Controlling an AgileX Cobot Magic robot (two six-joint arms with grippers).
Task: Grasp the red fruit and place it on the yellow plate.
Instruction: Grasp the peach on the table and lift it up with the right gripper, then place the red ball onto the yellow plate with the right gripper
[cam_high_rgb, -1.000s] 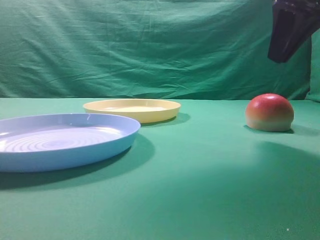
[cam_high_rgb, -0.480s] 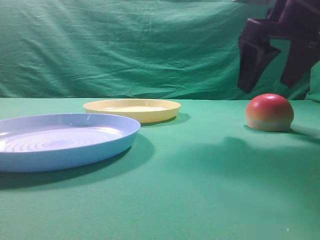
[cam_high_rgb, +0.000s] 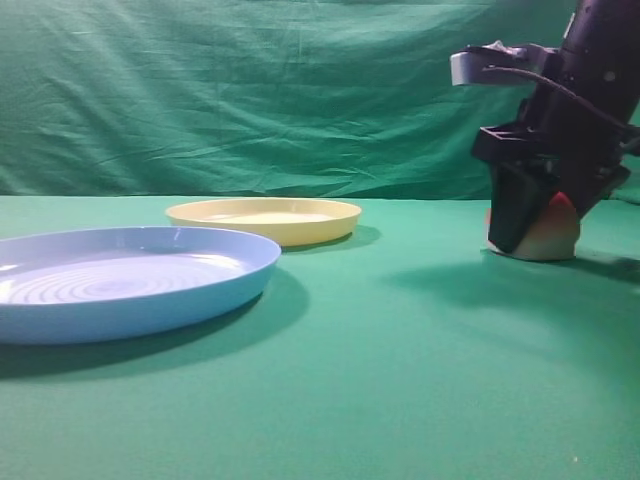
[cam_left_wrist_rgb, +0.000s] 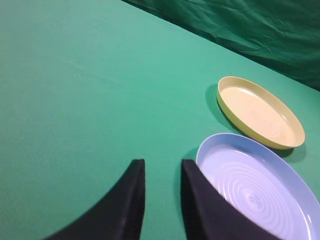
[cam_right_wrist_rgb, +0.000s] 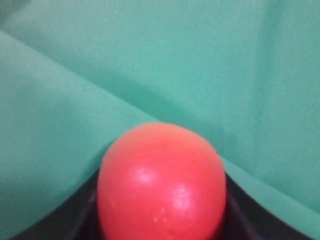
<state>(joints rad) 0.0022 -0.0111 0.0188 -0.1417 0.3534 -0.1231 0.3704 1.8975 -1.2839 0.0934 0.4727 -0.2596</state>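
The red fruit (cam_high_rgb: 561, 226) sits on the green cloth at the right, mostly hidden behind my right gripper (cam_high_rgb: 548, 232). That gripper has come down over it, one dark finger on each side. In the right wrist view the fruit (cam_right_wrist_rgb: 160, 185) fills the whole gap of the gripper (cam_right_wrist_rgb: 160, 222) and its sides meet the fingers (cam_right_wrist_rgb: 82, 215). The jaws have closed on it, and the fruit rests on the cloth. The yellow plate (cam_high_rgb: 300, 232) lies left of centre, far from the fruit, and holds nothing. My left gripper (cam_left_wrist_rgb: 162, 167) hovers beside the blue plate with a narrow gap showing cloth. The yellow plate (cam_left_wrist_rgb: 227, 107) lies beyond it.
A larger light-blue plate (cam_high_rgb: 150, 310) with concentric rings sits at the front left, just ahead of the yellow one, and also shows in the left wrist view (cam_left_wrist_rgb: 300, 185). A green backdrop (cam_high_rgb: 250, 90) hangs behind the table.
My right gripper has dropped from the upper right corner down over the red fruit, which now sits between its fingers. The fruit and both plates have not moved.
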